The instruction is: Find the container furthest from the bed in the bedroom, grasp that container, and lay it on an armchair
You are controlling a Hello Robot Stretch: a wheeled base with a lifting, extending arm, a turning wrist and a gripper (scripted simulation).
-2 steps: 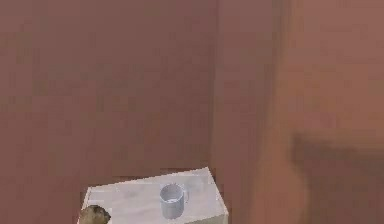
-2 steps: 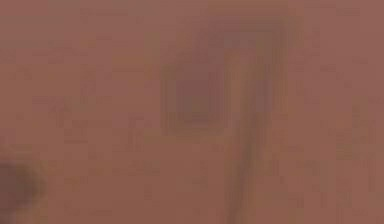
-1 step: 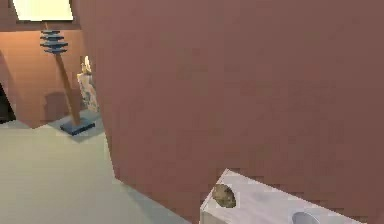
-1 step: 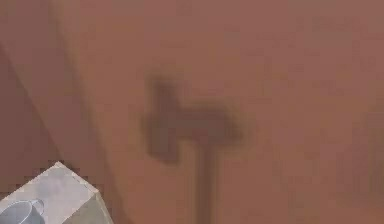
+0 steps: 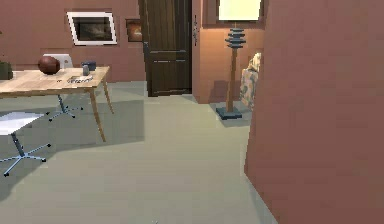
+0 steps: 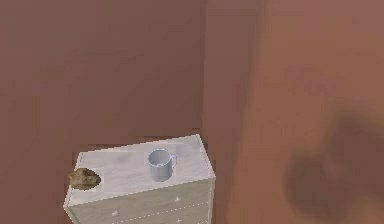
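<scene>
One pale mug (image 6: 160, 165) stands upright on the top of one white dresser (image 6: 118, 166), near the middle, apart from one brown lump (image 6: 84, 179) at that top's left corner, with brown wall behind. Ahead I see one desk (image 5: 40, 82) bearing one brown ball (image 5: 49, 65), two white chairs (image 5: 18, 125) beside it, one dark door (image 5: 168, 45), two wall pictures (image 5: 92, 27), and one lamp (image 5: 235, 60) with one pale armchair (image 5: 253, 80) just beside it. How my pincer stands I cannot tell.
</scene>
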